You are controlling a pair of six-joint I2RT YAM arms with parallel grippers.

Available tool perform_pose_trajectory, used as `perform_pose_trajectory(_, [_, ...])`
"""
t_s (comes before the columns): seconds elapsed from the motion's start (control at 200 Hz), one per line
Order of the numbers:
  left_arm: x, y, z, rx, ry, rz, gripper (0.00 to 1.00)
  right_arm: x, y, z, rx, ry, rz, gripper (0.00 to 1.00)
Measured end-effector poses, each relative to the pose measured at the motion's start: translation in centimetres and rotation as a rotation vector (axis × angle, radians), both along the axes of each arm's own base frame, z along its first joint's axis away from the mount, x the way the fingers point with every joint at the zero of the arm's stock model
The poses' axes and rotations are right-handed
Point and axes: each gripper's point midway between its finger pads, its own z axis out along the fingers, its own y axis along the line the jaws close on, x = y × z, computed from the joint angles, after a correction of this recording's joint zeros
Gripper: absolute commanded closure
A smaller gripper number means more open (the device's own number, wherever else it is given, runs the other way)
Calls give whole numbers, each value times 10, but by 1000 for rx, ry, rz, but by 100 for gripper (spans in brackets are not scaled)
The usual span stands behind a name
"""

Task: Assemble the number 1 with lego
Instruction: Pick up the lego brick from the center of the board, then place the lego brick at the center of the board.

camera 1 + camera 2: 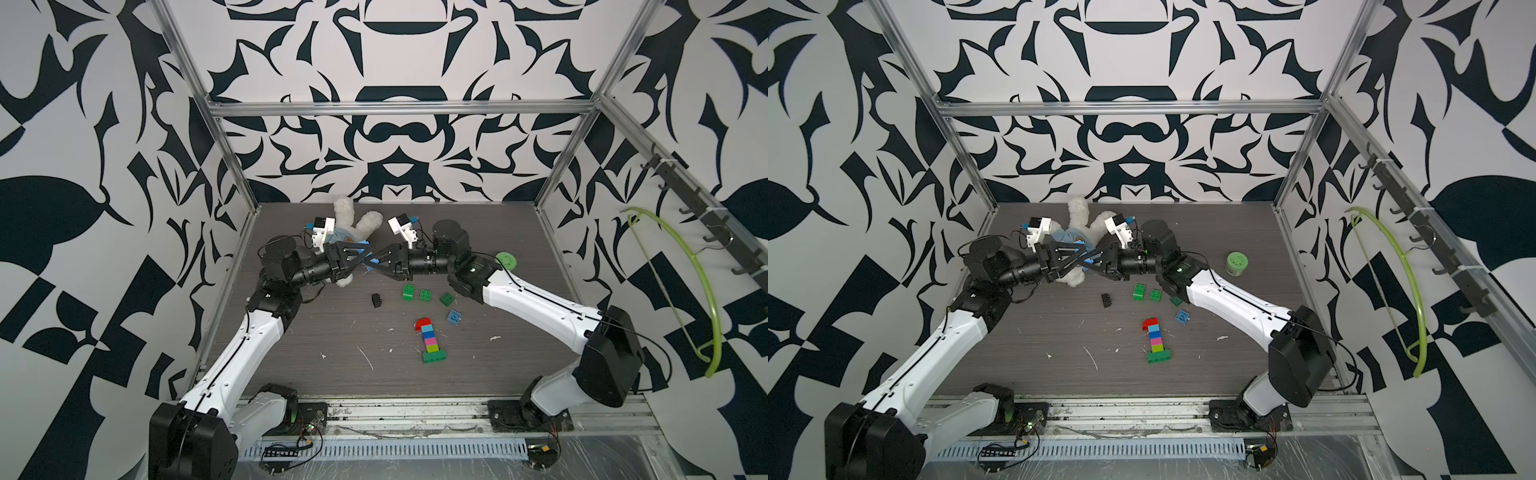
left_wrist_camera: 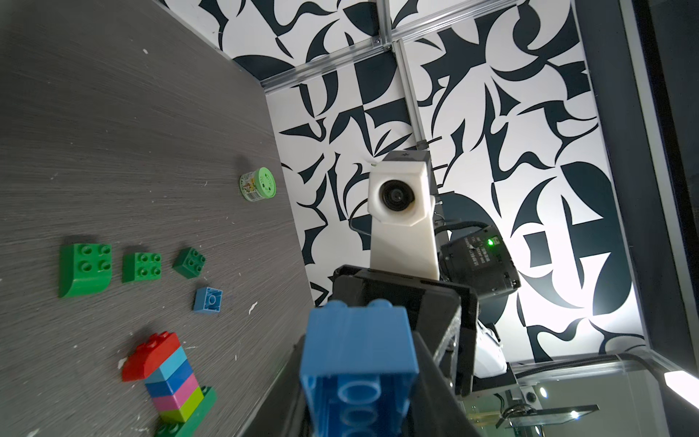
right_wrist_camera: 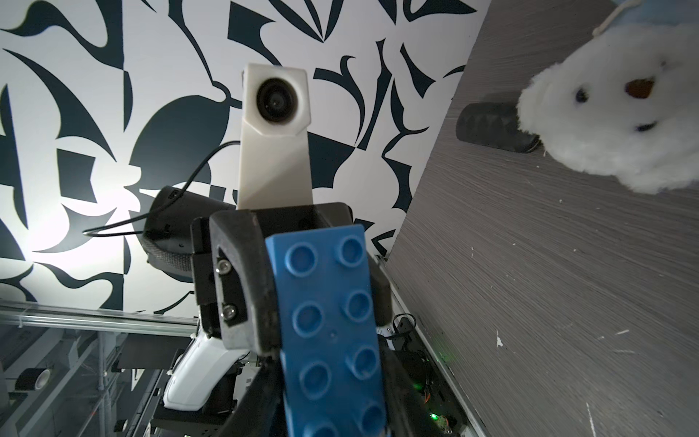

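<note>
A long blue lego brick (image 2: pixel 355 340) hangs above the table's back middle, held from both ends. My left gripper (image 2: pixel 359 363) is shut on one end, the brick's hollow underside facing its camera. My right gripper (image 3: pixel 333 397) is shut on the other end, studs (image 3: pixel 329 302) showing. In both top views the two grippers (image 1: pixel 365 255) (image 1: pixel 372 261) meet tip to tip. On the table lies a flat stack (image 1: pixel 430 338) of red, light blue, blue, pink and lime bricks on a green base. Three loose green bricks (image 1: pixel 408 291) (image 1: pixel 424 295) (image 1: pixel 447 298), a light blue one (image 1: pixel 454 317) and a black one (image 1: pixel 376 300) lie behind it.
A white plush toy (image 1: pixel 353 224) in a blue shirt lies at the back, just behind the grippers. A green-lidded jar (image 1: pixel 1236 264) stands at the right behind my right arm. A lime hanger (image 1: pixel 681 291) hangs on the right wall. Metal frame posts edge the table.
</note>
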Motion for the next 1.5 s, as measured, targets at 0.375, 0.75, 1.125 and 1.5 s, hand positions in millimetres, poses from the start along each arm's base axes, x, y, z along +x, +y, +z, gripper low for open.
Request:
perform_pose_trajectory(0.375, [11,24,-28,134,63,233,0,-5,-27,-45,-297,-254,-28,93])
perform_pose_trajectory(0.75, [-5,101,-163,432,548,642,0,-51,-29,-169,-821,-948,404,91])
perform_pose_trajectory(1.125, [-33,133,-178,443,611,792,0,-62,-18,-273,-970,-1032,715,91])
perform_pose_trajectory(1.5, [-37,136,-182,454,629,804,0,-53,-6,-293,-981,-1063,763,65])
